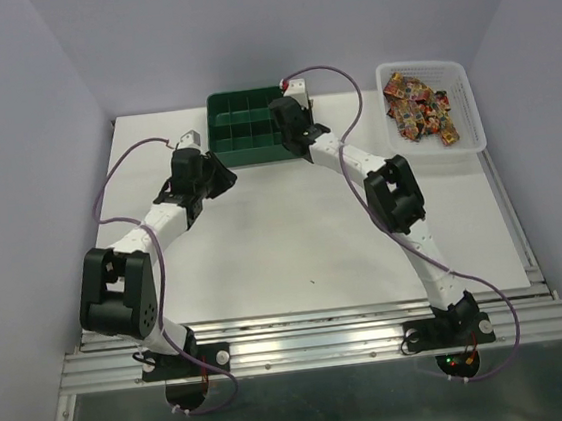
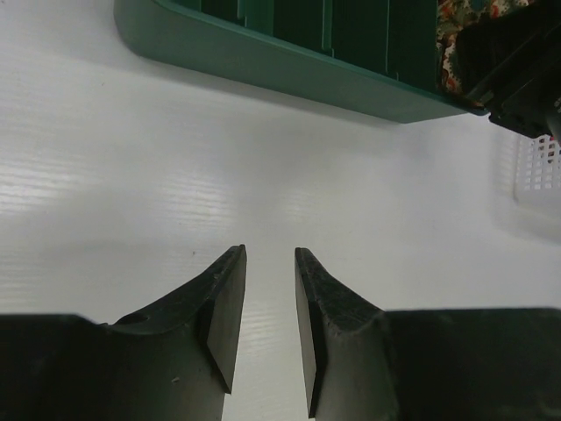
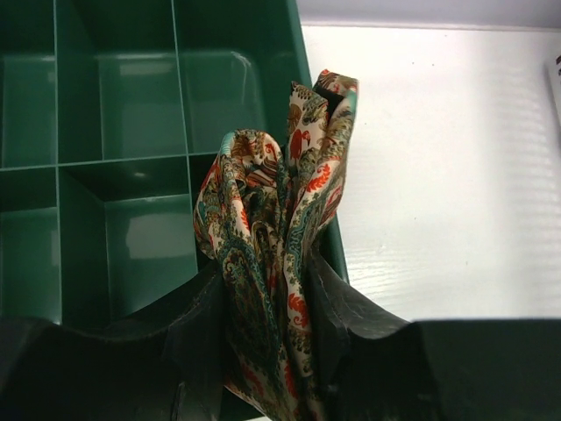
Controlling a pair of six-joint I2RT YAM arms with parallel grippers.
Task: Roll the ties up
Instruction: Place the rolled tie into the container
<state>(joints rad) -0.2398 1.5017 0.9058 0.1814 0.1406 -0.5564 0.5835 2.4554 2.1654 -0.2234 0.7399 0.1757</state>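
**Desk:** Start with the right tool. What do you see?

**Me:** My right tool is clamped on a tie. Both fingers press into the bunched cloth from either side. The tie stands up out of the grip in loose folds, cream with red, orange and teal paisley, and its top flops over slightly. The lower end is hidden between the fingers, so I can't tell how much hangs beneath.

**Desk:** Where is that over the table?

**Me:** At the right edge of the green tray. The folds rise in front of the tray's right wall, with the compartments to their left and bare table to their right. I can't tell whether the cloth touches the tray, or which compartment it sits over.

**Desk:** And the left side?

**Me:** My left tool has its fingers apart, a narrow gap with nothing in it. It hangs low over the white table, pointing at the tray's long side wall, near it but not touching. From overhead it sits by the tray's front left corner.

**Desk:** Anything else out there?

**Me:** A white basket at the far right corner of the table, a clear gap to the right of the tray. More ties lie inside it in a jumbled heap of red, gold and brown.
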